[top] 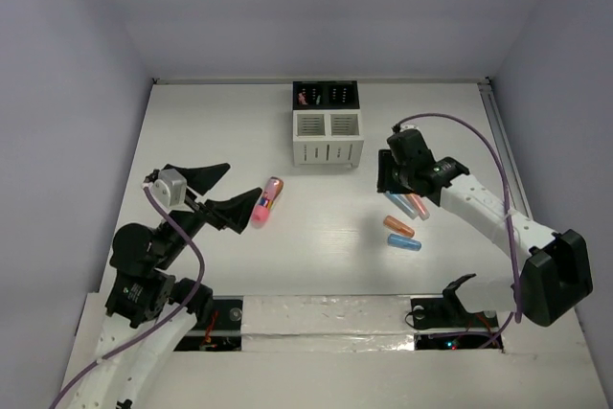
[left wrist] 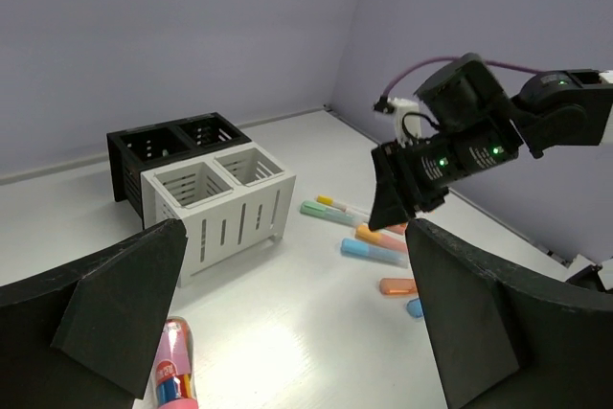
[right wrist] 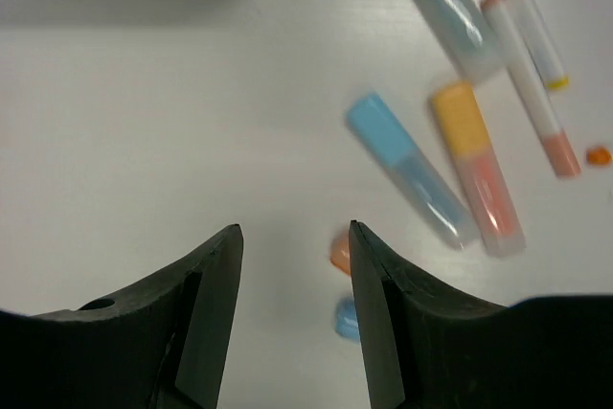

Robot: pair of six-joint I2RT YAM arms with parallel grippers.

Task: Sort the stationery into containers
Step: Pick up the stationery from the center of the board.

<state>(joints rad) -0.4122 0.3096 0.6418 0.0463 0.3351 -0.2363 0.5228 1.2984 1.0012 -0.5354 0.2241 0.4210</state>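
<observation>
Top external alone shows stationery inside black compartment.

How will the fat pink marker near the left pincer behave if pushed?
The marker looks round and lies on its side, so a sideways push would probably roll it. Its glossy skin may slip in a grip. It seems stiff and probably light.

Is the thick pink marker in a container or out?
Out. The thick pink orange-ended marker lies flat on the white table, apart from the slatted black-and-white organizer.
</observation>
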